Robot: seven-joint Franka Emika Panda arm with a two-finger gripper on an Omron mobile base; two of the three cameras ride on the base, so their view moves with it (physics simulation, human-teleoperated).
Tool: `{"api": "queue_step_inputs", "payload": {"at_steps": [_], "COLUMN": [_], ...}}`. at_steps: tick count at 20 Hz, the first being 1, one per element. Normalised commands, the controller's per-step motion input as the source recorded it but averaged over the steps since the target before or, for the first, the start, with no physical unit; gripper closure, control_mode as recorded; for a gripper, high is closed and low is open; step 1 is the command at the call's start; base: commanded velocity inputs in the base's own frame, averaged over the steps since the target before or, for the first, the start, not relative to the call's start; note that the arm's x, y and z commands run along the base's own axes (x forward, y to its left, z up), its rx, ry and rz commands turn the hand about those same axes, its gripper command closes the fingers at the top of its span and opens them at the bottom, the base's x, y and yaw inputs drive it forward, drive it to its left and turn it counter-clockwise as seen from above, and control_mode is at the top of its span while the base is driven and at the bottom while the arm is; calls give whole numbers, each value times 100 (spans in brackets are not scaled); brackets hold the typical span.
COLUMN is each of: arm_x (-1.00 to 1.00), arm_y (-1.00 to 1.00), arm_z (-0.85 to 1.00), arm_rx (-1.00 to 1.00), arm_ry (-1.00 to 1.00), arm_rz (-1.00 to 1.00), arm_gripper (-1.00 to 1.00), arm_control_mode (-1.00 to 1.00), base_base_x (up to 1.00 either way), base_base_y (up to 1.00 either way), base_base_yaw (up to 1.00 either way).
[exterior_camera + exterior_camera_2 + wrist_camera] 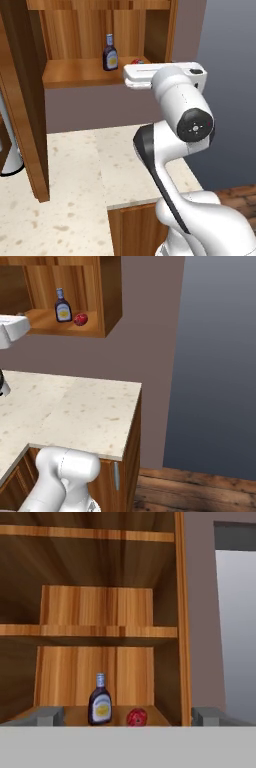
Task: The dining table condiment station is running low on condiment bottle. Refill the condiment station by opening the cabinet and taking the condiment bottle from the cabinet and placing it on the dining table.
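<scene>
The cabinet (75,76) (109,296) (100,631) stands open, its door (25,100) swung out to the left. On its lowest shelf the condiment bottle (110,54) (62,307) (100,704) stands upright, dark with a pale cap and a yellow label. My gripper (128,716) is level with that shelf and short of its front edge, facing the bottle. It is open wide and holds nothing, with one fingertip (50,716) left of the bottle and the other far right. The dining table is out of view.
A small red round fruit (80,319) (136,717) lies just right of the bottle on the same shelf. Below the cabinet runs a speckled stone worktop (75,170) (85,411). Upper shelves (90,533) are bare. A grey wall (220,356) lies to the right.
</scene>
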Motion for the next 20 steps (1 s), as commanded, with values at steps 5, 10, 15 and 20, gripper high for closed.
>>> {"api": "queue_step_inputs", "payload": {"at_steps": [5, 10, 15, 20], "arm_x": [26, 52, 45, 60], "arm_y": [13, 16, 35, 21], "arm_z": [21, 0, -5, -12], "arm_rx": [0, 0, -4, 0], "arm_ry": [-6, 0, 11, 16], "arm_rz": [0, 0, 0, 0], "arm_gripper": [-100, -100, -100, -100], "arm_control_mode": [-100, -100, -100, -100], "base_base_x": [0, 0, 0, 0], "base_base_y": [0, 0, 0, 0], "base_base_yaw": [0, 0, 0, 0]}}
